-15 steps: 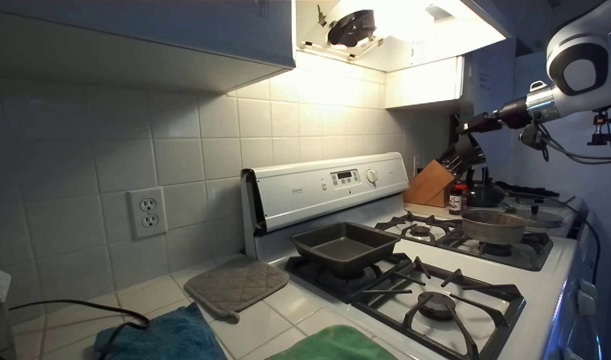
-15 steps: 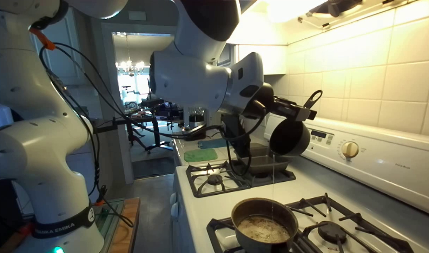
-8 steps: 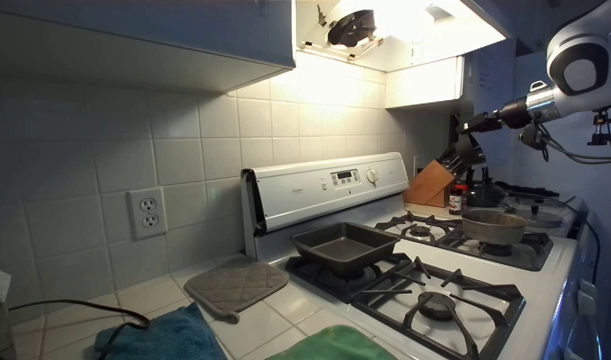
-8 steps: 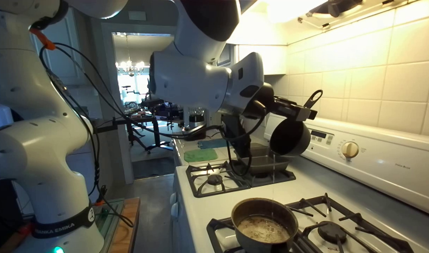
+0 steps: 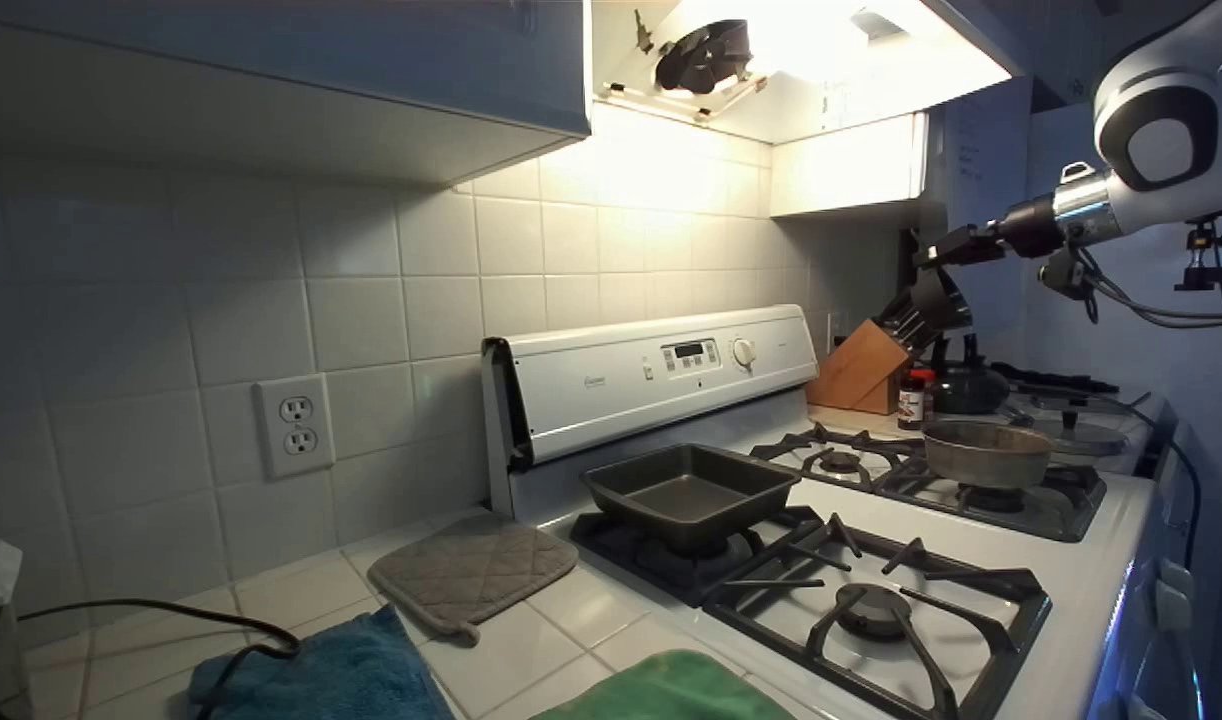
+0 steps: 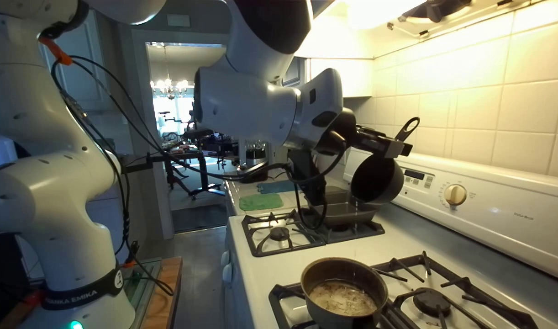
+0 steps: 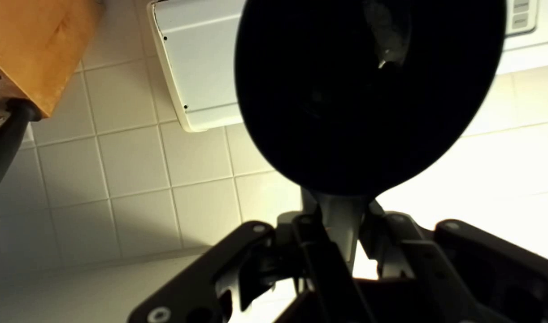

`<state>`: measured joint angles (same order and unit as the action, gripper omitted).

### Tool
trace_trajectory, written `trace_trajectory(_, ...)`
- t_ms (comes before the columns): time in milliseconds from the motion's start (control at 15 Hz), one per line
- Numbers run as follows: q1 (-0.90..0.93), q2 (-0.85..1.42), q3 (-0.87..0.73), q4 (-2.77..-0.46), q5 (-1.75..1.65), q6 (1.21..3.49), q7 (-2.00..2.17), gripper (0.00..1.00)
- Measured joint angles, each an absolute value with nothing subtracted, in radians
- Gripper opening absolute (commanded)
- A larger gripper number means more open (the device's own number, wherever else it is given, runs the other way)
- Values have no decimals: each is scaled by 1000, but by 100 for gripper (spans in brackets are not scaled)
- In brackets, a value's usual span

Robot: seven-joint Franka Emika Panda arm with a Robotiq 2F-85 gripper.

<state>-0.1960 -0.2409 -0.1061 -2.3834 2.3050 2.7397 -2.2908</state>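
As we are inspecting an exterior view, the gripper (image 5: 929, 256) is holding a long-handled black cup (image 5: 939, 298) over a saucepan (image 5: 981, 460), which is sitting on the front burner (image 5: 993, 499). In an exterior view, we are noting the looped handle (image 6: 403, 134) slanting up past the fingertips (image 6: 407, 150) and the saucepan lying below the cup's tipped lip (image 6: 359, 200). In the wrist view, the fingers (image 7: 316, 246) are pinching that handle, the cup projecting beyond them.

The wrist view crops the black pan (image 7: 368, 103) at the top, the wooden block (image 7: 43, 42) at upper left.
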Motion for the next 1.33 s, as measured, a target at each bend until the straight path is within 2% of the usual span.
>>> trace_trajectory(600, -196, -240, -106, -2388, 2300, 2762, -2291, 6)
trace_trajectory(1333, -147, -158, -94, -2362, 2073, 2986, -2127, 6)
